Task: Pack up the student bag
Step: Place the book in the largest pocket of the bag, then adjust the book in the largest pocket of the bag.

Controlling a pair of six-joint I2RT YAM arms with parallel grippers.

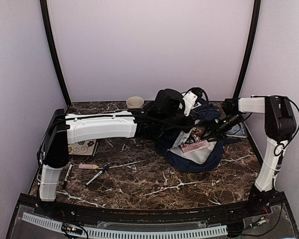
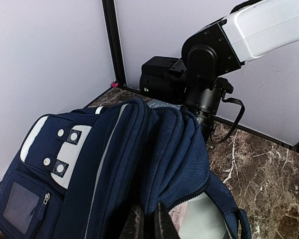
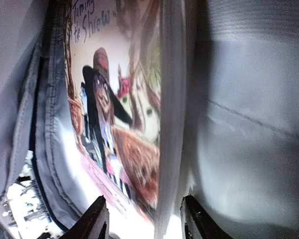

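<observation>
Spread right fingers (image 3: 95,221) are being set astride a book (image 3: 114,124) inside the student bag (image 2: 104,164), pinched open by left fingers (image 2: 163,224).

Two arms are bolted near the desk's two near corners. The white-and-black jointed left arm (image 1: 102,127) is built from long white moulded casings joined by a black elbow housing, and a thin black cable is run along its top. The white-and-black jointed right arm (image 1: 269,162) is made alike, with white links and a bulky black joint block, and black cables are looped loosely beside it. The matt-black left claw (image 2: 148,221) and the matt-black right claw (image 3: 142,219) are fitted with dark tapered fingers.
</observation>
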